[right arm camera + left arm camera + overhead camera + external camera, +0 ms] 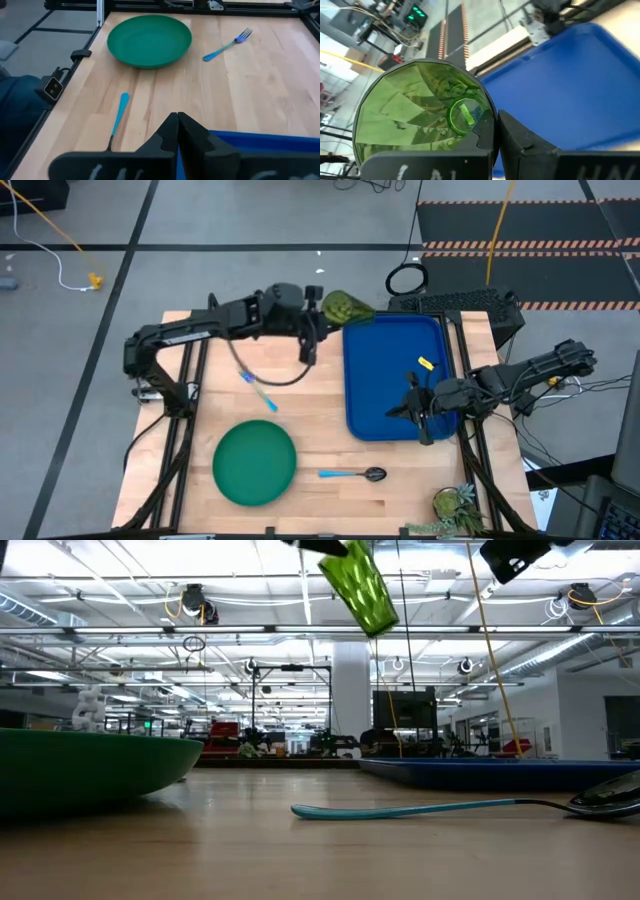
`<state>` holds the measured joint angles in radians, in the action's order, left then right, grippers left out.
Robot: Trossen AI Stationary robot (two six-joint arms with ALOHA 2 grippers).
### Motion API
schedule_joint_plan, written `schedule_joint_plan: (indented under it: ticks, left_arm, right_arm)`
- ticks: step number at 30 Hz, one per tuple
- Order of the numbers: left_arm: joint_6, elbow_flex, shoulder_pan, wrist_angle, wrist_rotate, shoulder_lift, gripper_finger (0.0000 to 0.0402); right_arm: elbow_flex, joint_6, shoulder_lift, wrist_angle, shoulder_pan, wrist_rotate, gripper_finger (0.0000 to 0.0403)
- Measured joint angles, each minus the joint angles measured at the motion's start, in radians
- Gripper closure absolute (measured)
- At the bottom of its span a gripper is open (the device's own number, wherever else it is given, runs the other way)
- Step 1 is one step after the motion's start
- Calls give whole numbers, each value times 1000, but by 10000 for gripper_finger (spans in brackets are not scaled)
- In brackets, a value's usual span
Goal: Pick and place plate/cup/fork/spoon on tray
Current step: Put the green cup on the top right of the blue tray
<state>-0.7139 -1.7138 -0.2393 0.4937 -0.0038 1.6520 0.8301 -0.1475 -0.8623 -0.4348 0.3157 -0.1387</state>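
Observation:
My left gripper [320, 318] is shut on the translucent olive-green cup [346, 307], high over the table's far edge by the far left corner of the blue tray [395, 380]. In the low view the cup [360, 585] hangs tilted, well above the table. My right gripper [420, 412] is shut and empty over the tray's near right part. The green plate [255, 463] lies flat at the near left. The fork [258, 390] lies left of the tray. The spoon [352, 474] lies near the tray's near edge. My left gripper holds the cup by its wall at the rim [489, 112]. One finger [482, 134] is inside the mouth and the other finger [520, 145] is outside. The cup is lifted clear and tilted, its mouth turned toward the wrist.
A small potted plant [455, 505] stands at the table's near right corner. A small yellow tag is on my right arm's wrist, above the tray. A cable loops over the wood near the fork. Bare wood lies between the plate and the tray.

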Motion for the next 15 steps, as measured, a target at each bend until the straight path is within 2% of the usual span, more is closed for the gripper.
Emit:
schedule_joint_plan:
  ticks: [9,15]
  left_arm:
    - [-7,-14,-58,-146,84,181,394]
    - [-2,-196,-83,-72,82,295,391]
  right_arm:
    - [0,6,0,2,0,-26,403]
    - [0,7,0,-4,0,-26,403]
